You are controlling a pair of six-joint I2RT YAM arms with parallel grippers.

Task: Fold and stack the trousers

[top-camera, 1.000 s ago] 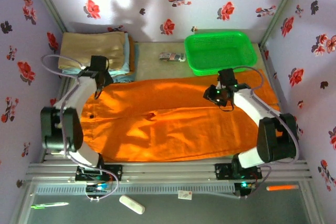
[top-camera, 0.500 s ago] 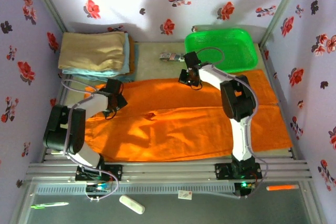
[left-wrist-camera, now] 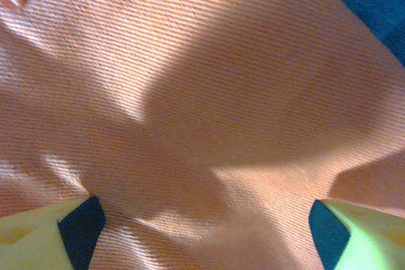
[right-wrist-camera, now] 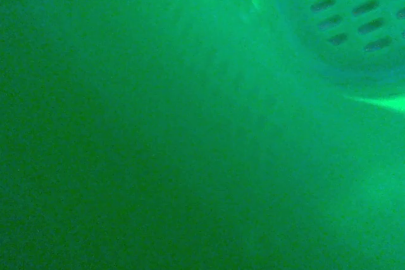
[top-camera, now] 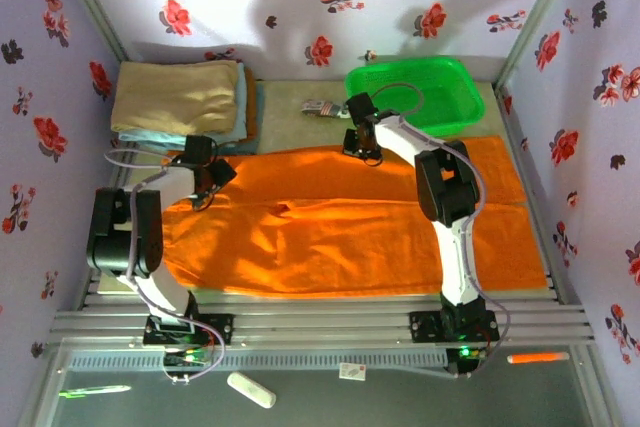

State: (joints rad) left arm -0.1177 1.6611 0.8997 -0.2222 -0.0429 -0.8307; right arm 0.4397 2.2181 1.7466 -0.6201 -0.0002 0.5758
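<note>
The bright orange trousers (top-camera: 340, 232) lie spread flat across the table, legs running to the right. My left gripper (top-camera: 205, 177) sits low over their far left corner, beside the folded stack. In the left wrist view its yellow-green fingertips (left-wrist-camera: 38, 238) stand wide apart, and the gripper (left-wrist-camera: 202, 232) is open with orange cloth (left-wrist-camera: 190, 93) lying under the gap. My right gripper (top-camera: 358, 139) is at the trousers' far edge, pressed up against the green basket (top-camera: 450, 127). The right wrist view looks straight onto the green basket wall (right-wrist-camera: 342, 23), so the fingers are hidden.
A folded tan cloth (top-camera: 175, 97) rests on a light blue folded cloth (top-camera: 245, 112) at the back left. A small patterned object (top-camera: 320, 107) lies between that stack and the basket. Flowered walls close in the back and both sides.
The right gripper swung from the trousers' right part to their far edge by the basket. The left gripper shifted right, then back. The trousers now lie flatter, their near edge farther back.
</note>
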